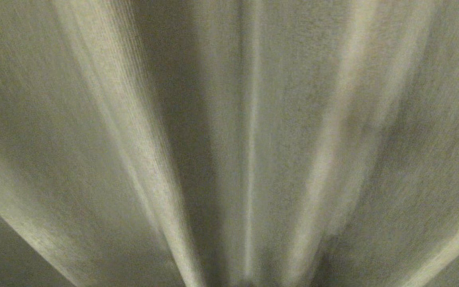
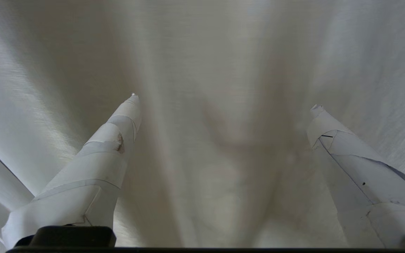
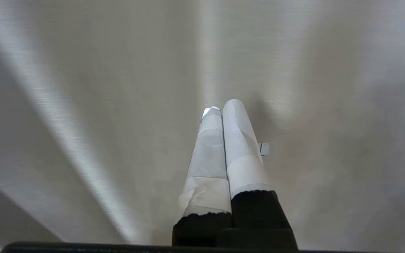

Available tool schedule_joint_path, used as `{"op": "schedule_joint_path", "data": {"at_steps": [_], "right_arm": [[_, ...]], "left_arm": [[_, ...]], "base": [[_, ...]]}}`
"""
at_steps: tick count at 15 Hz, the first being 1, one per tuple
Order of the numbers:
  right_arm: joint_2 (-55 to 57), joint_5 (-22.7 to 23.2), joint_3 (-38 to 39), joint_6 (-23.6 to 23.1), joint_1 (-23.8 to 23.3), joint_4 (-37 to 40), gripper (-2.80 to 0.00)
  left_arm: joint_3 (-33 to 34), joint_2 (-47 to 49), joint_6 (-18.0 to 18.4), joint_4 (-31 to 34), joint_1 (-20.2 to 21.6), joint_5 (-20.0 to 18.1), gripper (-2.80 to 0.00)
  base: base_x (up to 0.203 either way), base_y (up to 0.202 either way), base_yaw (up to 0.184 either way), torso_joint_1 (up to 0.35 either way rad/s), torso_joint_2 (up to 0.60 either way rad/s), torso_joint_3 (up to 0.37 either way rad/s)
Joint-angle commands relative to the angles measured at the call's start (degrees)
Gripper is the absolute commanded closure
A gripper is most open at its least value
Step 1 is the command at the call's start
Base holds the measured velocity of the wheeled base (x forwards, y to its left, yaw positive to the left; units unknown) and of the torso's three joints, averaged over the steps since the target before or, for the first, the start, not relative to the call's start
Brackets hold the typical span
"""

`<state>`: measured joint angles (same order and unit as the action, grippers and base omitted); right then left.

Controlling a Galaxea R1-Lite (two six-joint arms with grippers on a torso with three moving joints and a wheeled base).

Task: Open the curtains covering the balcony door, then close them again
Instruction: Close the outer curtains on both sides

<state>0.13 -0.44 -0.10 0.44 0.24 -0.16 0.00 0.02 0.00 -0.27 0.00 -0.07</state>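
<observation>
Your left gripper [image 2: 223, 100] stands wide open with nothing between its taped fingers [image 2: 118, 130]; curtain [image 2: 223, 52] hangs straight ahead of the tips, close, and you cannot tell from its wrist view whether either tip touches the cloth. Your right gripper [image 3: 220, 107] is pressed fully together, its two fingers [image 3: 237, 140] side by side with no fabric caught between them, and the curtain [image 3: 118, 70] fills everything ahead of it too.

From the head view you see only pleats of curtain [image 1: 153, 139] fanning across the whole frame, with neither arm in it. A thin vertical line runs down the middle there; it may be the hem where the two panels meet, but you cannot be sure. No door shows anywhere: no glass, no frame, no gap of light.

So judge the curtains as drawn across the door right now. The pictures alone do not tell you whether this is before the opening or after the closing. With neither gripper holding cloth, no pull is under way; if the opening is still to do, you need a hold on a panel edge first.
</observation>
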Motion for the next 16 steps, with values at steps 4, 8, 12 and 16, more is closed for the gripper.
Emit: {"op": "schedule_joint_path", "data": {"at_steps": [4, 8, 12, 16], "right_arm": [[0.0, 0.0, 0.0, 0.0, 0.0, 0.0, 0.00], [0.0, 0.0, 0.0, 0.0, 0.0, 0.0, 0.00], [0.0, 0.0, 0.0, 0.0, 0.0, 0.0, 0.00], [0.0, 0.0, 0.0, 0.0, 0.0, 0.0, 0.00]], "left_arm": [[0.0, 0.0, 0.0, 0.0, 0.0, 0.2, -2.80], [0.0, 0.0, -0.1, 0.0, 0.0, 0.2, -2.80], [0.0, 0.0, -0.6, 0.0, 0.0, 0.2, -2.80], [0.0, 0.0, -0.8, -0.1, 0.0, 0.2, -2.80]], "base": [[0.000, 0.000, 0.000, 0.000, 0.00, 0.000], [0.000, 0.000, 0.000, 0.000, 0.00, 0.000], [0.001, 0.043, -0.007, 0.000, 0.00, 0.002], [0.000, 0.189, -0.002, 0.002, 0.00, 0.006]]}}
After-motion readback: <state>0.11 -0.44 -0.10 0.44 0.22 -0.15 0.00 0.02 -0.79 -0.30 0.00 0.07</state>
